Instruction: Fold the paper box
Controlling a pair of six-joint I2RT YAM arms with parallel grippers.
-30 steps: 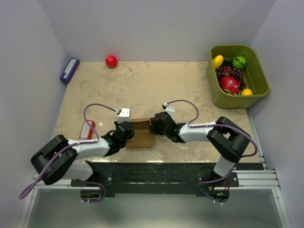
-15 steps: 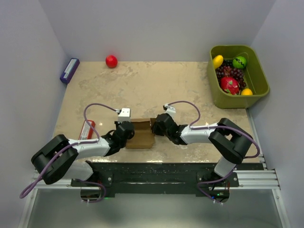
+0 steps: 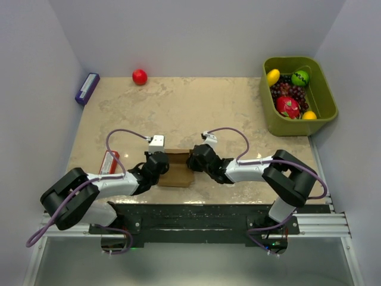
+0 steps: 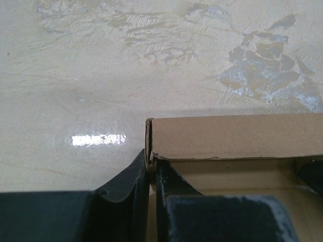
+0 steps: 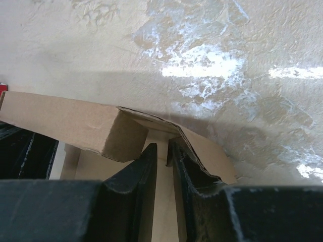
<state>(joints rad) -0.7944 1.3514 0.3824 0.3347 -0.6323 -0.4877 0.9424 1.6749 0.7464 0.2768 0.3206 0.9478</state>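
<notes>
Your left gripper (image 4: pixel 152 169) has its jaws drawn nearly together on the left end of the paper box (image 4: pixel 232 136). The upright wall's corner edge sits pinched between the two dark fingers (image 4: pixel 132 176). From that corner the wall runs off to the right, and the open inside of the box lies just below it.

Your right gripper (image 5: pixel 162 151) has its jaws narrow too, with pale cardboard showing in the slit between them. You cannot tell from the wrist view whether they actually clamp it. A folded panel of the box leans in from the left above the fingers (image 5: pixel 139 176), and a loose flap slants away to the right.

From above, the box lies on the table (image 3: pixel 178 107) near its front edge. It sits between the two grippers, one meeting each of its ends, with both arms stretched low toward it.

Further out, you have a flat red packet (image 3: pixel 109 162) just behind the left forearm. A purple-blue box (image 3: pixel 87 88) and a red ball (image 3: pixel 139 76) sit at the far left. A green bin (image 3: pixel 324 95) of fruit sits at the far right.
</notes>
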